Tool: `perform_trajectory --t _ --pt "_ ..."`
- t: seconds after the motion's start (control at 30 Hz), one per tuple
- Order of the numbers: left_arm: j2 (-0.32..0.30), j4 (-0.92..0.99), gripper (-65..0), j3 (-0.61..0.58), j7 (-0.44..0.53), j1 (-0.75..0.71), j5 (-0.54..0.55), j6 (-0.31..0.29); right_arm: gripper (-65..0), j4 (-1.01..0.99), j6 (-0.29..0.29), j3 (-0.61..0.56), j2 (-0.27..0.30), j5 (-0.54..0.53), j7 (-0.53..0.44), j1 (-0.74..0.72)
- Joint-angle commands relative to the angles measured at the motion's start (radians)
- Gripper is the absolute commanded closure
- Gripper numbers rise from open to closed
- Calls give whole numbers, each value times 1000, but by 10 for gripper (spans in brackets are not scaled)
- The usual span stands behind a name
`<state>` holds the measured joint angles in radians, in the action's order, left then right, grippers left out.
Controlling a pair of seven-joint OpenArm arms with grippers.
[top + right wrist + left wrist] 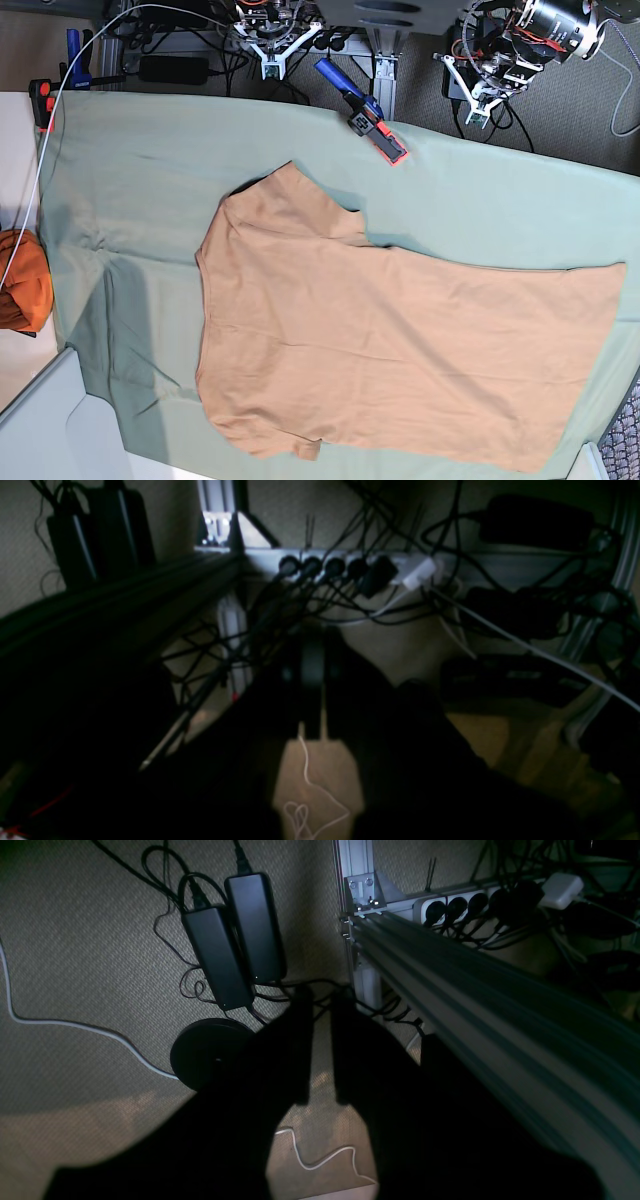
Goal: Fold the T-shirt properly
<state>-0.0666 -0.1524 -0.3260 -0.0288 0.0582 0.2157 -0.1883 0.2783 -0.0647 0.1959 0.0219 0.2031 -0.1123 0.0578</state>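
Observation:
The tan T-shirt [380, 330] lies spread flat on the sage-green table cloth [130, 180] in the base view, one sleeve toward the back and its hem to the right. Both arms hang behind the table's far edge, away from the shirt. My left gripper [478, 108] is at the back right. In its wrist view its dark fingers [300, 1050] point down at the carpet with a narrow gap and nothing between them. My right gripper [269, 62] is at the back centre-left. In its wrist view the right gripper [312, 635] is shut and empty.
A deep-orange cloth bundle [22, 280] sits at the table's left edge. A blue and red tool [365, 112] lies at the back edge. Below the table are power adapters [235, 935], a power strip [465, 905], cables and an aluminium frame beam [475, 1005].

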Motion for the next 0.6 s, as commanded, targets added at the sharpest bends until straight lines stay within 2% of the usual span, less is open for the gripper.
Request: perform_trajectory --t 0.0,0.2,0.57 --pt "-2 -6 -69 0 6 4 0 -7 -11 8 -90 -2 8 -1 -11 1" --pt "-3 -6 -69 0 6 3 -58 -6 -11 20 -126 -2 14 -1 -11 1" --pt "-3 -6 -69 0 2 3 -88 -6 -11 20 -125 -2 17 -2 -11 3"
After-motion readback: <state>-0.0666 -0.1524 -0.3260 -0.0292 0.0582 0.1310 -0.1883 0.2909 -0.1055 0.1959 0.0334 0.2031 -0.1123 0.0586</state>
